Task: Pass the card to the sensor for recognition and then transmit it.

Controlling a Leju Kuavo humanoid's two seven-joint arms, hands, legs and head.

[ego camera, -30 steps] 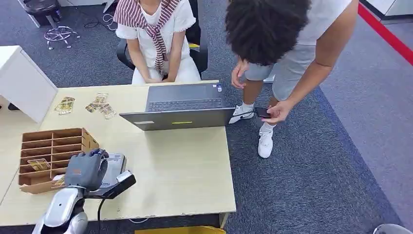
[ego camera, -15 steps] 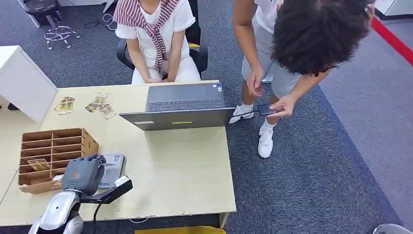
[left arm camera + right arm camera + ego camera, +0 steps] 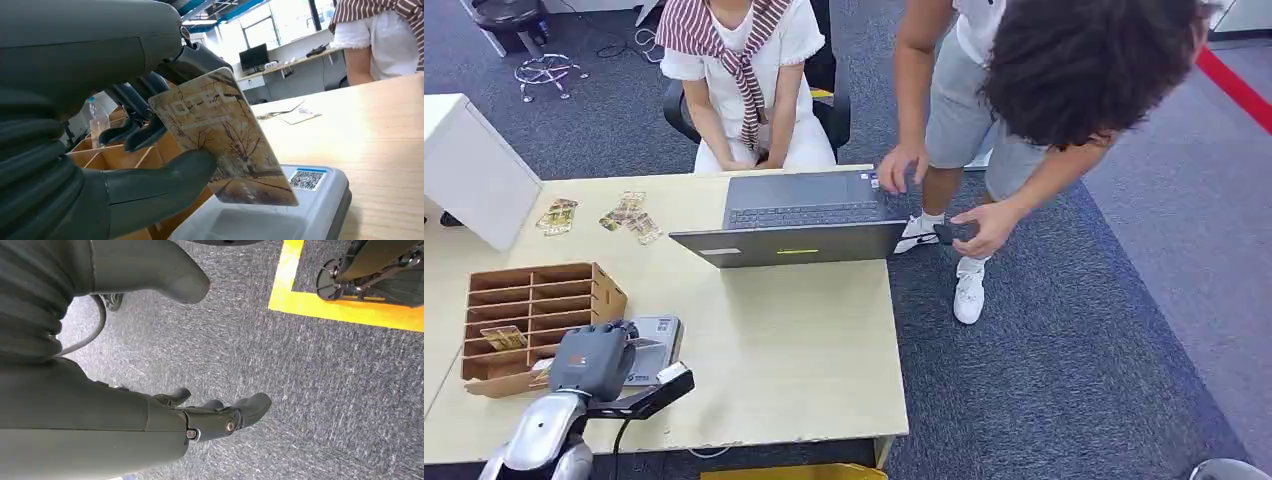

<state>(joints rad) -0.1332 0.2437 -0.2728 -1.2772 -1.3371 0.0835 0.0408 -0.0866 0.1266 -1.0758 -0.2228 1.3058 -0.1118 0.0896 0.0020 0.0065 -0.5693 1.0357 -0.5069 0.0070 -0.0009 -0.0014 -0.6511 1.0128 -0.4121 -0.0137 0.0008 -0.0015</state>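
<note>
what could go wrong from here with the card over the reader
1. The left hand pinches the card by one edge between thumb and fingers, tilted over the sensor; it might slip or read poorly at that angle.
2. The wooden organizer sits right beside the sensor, so the fingers may bump it when the hand moves on.

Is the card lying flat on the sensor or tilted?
Tilted: left hand holds the card slanted, lower edge at the sensor.
</note>
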